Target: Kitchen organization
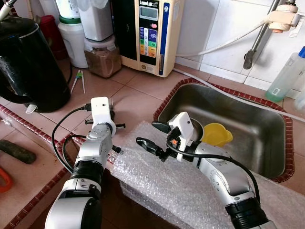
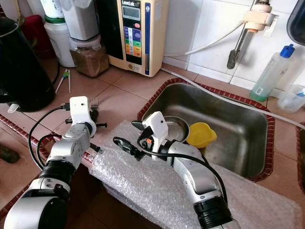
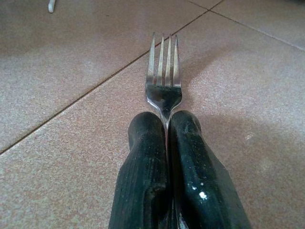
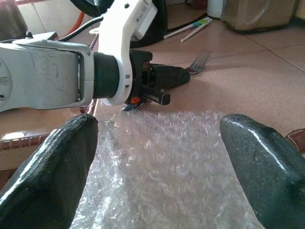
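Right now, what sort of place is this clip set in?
Most likely a home kitchen counter: a stainless sink set into a tiled countertop, a black electric kettle, and a fork clamped in the left gripper.

Water ioniser [image 1: 151, 33], cream and black, standing against wall tiles: brand lettering "LeveLuk" printed in white letters at top of front panel, followed by small characters too fine to read. Coloured button labels beneath display illegible. Other containers on counter: labels not readable.
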`<state>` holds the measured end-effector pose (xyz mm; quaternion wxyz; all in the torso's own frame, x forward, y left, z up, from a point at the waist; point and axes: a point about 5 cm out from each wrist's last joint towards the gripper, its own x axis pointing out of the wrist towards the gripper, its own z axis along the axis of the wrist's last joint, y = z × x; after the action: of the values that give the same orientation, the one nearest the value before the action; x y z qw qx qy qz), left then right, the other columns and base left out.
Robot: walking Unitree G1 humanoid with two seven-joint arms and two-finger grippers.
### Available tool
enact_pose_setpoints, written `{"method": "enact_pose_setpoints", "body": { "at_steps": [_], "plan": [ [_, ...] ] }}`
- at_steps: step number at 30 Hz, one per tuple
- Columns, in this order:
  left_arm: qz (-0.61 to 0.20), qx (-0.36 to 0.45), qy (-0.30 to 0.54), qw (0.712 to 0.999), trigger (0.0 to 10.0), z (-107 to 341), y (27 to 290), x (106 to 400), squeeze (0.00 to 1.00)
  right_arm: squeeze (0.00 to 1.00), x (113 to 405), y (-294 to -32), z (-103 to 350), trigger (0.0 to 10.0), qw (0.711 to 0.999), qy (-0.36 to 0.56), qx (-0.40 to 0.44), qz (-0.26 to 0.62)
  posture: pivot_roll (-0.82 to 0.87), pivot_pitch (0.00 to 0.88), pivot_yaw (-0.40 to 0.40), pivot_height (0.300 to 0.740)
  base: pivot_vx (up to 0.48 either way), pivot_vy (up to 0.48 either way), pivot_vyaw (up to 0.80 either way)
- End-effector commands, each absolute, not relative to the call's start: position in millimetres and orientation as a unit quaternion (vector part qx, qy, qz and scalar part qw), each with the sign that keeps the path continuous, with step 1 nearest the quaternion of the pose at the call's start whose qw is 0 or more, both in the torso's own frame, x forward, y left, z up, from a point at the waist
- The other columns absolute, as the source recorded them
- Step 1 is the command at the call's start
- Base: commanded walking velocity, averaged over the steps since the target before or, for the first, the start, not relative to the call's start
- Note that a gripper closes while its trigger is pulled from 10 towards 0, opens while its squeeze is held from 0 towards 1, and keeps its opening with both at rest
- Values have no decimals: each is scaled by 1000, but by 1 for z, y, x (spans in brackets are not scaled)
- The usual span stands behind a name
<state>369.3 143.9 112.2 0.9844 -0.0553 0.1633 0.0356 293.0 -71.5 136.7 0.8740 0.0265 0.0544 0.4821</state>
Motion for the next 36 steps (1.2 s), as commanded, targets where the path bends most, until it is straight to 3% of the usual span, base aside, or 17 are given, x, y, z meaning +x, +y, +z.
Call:
{"method": "enact_pose_setpoints", "body": {
  "at_steps": [1, 4, 5, 6, 12, 15, 24, 28, 36],
  "plan": [
    [0, -80, 203, 976, 0, 94, 125, 361, 0, 404, 295, -70, 140, 10000, 870, 50, 20, 490, -28, 32, -3, 740, 0, 0, 0],
    [-4, -89, 189, 978, 0, 98, 122, 362, 0, 318, 295, -71, 141, 10000, 870, 49, 20, 491, -28, 29, -5, 740, 0, 0, 0],
    [-5, -90, 186, 978, 0, 99, 121, 362, 0, 82, 295, -71, 141, 10000, 870, 49, 20, 491, -27, 28, -5, 740, 0, 0, 0],
    [-6, -88, 182, 979, 0, 100, 121, 362, 0, 0, 295, -70, 142, 10000, 869, 49, 20, 492, -27, 28, -5, 740, 0, 0, 0],
    [-8, -95, 155, 983, 0, 107, 116, 363, 0, 0, 295, -69, 141, 10000, 868, 49, 20, 494, -23, 22, -5, 740, 0, 0, 0],
    [-8, -74, 103, 992, 0, 116, 115, 361, 0, 0, 296, -70, 142, 10000, 870, 43, 18, 491, -20, 16, -11, 740, 0, 0, 0],
    [0, -67, -7, 998, 0, 138, 108, 357, 0, 0, 330, -89, 164, 10000, 928, -17, 34, 371, -12, 2, -19, 740, 0, 0, 0],
    [-26, -47, -47, 997, 0, 145, 99, 352, 0, 0, 341, -99, 169, 10000, 946, -33, 50, 318, -10, 0, -21, 740, 0, 0, 0],
    [-118, -25, -111, 986, 0, 159, 69, 343, 0, 0, 352, -103, 182, 10000, 952, -59, 105, 282, -11, 0, -23, 740, 0, 0, 0]
  ]
}}
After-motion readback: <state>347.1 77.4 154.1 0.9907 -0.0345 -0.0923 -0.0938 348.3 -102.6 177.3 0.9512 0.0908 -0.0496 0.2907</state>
